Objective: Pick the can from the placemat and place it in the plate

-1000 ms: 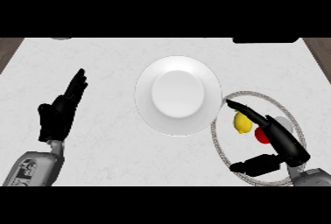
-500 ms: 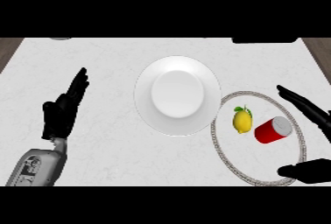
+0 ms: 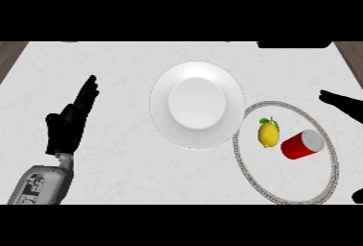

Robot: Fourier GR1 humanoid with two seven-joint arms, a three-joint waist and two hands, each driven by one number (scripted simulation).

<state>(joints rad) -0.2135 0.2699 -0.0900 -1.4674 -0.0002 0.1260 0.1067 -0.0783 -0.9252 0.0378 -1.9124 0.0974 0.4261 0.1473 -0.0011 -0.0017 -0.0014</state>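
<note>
A yellow lemon [image 3: 268,134] with a small green leaf at its top lies toward the right edge of the white marbled tabletop [image 3: 127,173]. Strips of brown wood show beyond the tabletop's far left and far right corners.

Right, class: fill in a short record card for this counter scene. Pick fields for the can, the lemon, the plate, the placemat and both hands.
can: red can, lying tilted on the placemat, right of the lemon
lemon: yellow lemon, on the placemat, apart from the can
placemat: round, rope-edged placemat, right of the plate
plate: white plate, nothing on it
left hand: left hand, open, resting at the view's left
right hand: right hand, at the right edge, fingers straight, touching nothing
</note>
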